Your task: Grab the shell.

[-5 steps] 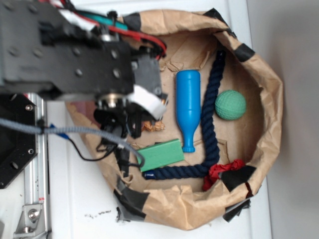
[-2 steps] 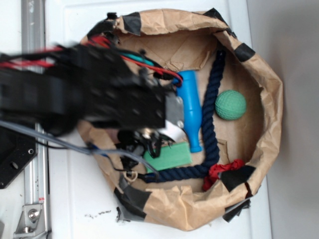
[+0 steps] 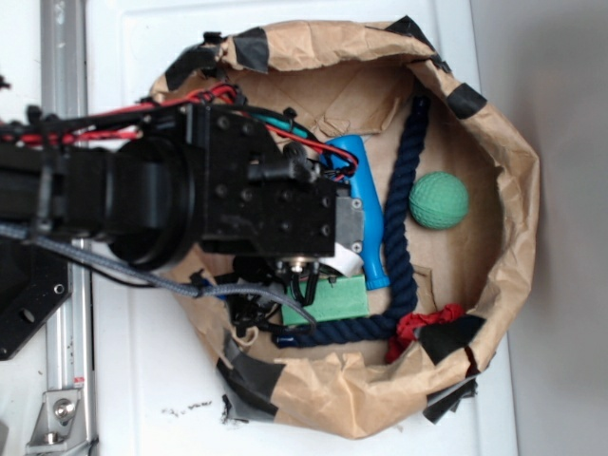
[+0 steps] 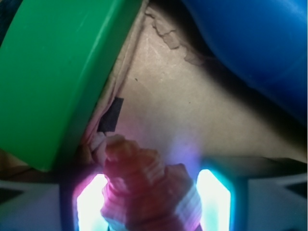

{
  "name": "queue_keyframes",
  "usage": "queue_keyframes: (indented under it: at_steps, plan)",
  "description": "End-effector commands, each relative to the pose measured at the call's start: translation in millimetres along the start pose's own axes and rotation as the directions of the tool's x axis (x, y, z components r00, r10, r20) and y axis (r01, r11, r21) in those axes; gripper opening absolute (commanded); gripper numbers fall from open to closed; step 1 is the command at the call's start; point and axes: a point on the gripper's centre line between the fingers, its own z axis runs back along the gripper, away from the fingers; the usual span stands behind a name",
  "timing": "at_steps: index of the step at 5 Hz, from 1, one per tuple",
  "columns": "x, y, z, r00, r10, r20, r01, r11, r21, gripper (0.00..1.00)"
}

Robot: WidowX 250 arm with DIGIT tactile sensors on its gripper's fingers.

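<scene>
The shell (image 4: 144, 187) is tan-orange and ridged. It shows only in the wrist view, lying on brown paper between my two glowing fingertips. My gripper (image 4: 151, 202) is open, with one pad (image 4: 89, 202) at the shell's left and the other pad (image 4: 214, 197) at its right, both very close to it. In the exterior view the black arm (image 3: 237, 199) covers the shell, and the gripper (image 3: 306, 277) is mostly hidden beneath it.
A green block (image 3: 340, 299) lies just beside the gripper and shows in the wrist view (image 4: 53, 72). A blue bottle (image 3: 369, 214), a navy rope (image 3: 404, 180), a green ball (image 3: 439, 199) and a red cloth (image 3: 418, 328) lie inside the taped brown paper basin (image 3: 518, 190).
The arm has swung right and down into the basin and now covers the spot where the shell lay in view one second ago.
</scene>
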Motion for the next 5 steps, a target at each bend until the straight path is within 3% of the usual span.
queue_keyframes:
  at_steps: [1,2,3,5]
  plan:
    - [15,18,114,0.945,0.208,0.252,-0.228,0.972,0.052,0.0]
    - [22,19,153,0.929,0.296,0.22,-0.315,0.948,0.052,0.0]
    - [23,20,144,0.911,0.399,0.108,-0.405,0.913,0.04,0.0]
    - [10,22,136,0.869,0.475,0.139,-0.481,0.876,0.015,0.0]
